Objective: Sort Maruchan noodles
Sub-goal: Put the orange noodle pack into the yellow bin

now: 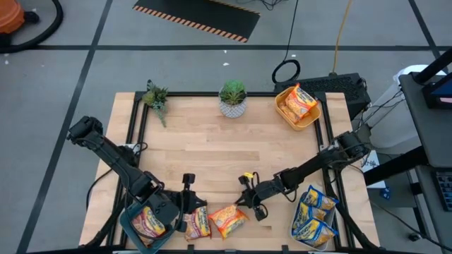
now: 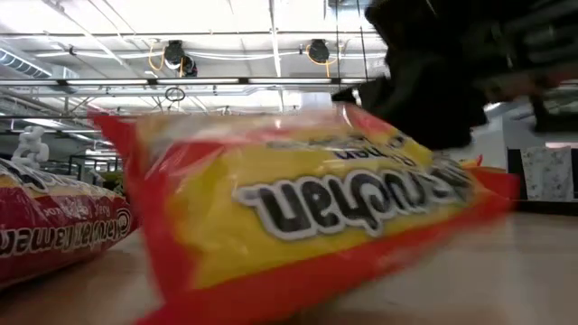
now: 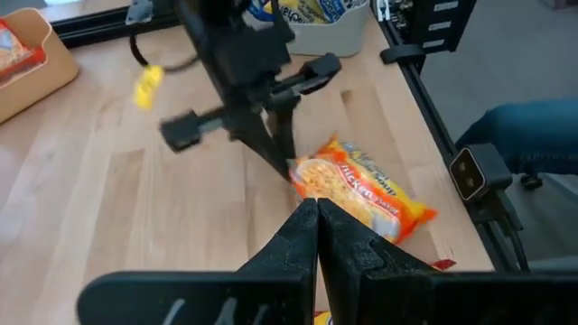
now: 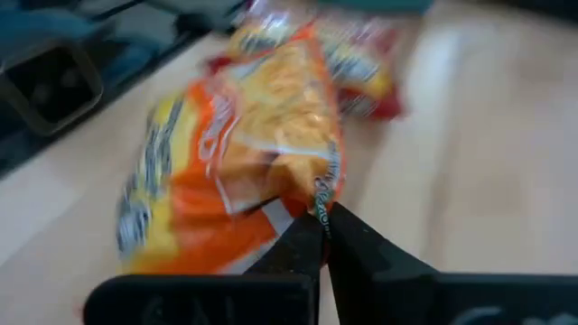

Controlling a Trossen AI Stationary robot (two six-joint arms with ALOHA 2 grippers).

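Orange-yellow Maruchan packet (image 1: 227,220), blurred, edge pinched in right gripper (image 1: 248,202); left gripper (image 1: 188,204) closed, empty.

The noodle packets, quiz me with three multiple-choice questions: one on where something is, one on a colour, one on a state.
1. Where is the loose orange-yellow packet?
A. In the yellow bin
B. On the table beside the red packet
C. In the teal bin

2. What colour are the packets in the pale bin?
A. Red
B. Orange-yellow
C. Blue-and-yellow

3. How is the right claw?
A. Shut on the orange-yellow packet
B. Open above the plants
C. Shut on nothing

Answers:
1 B: in the high view the orange-yellow packet lies on the wood next to the red packet, outside every bin.
2 C: the pale bin holds blue-and-yellow packets.
3 A: the right wrist view shows the right claw pinched on the packet's edge.
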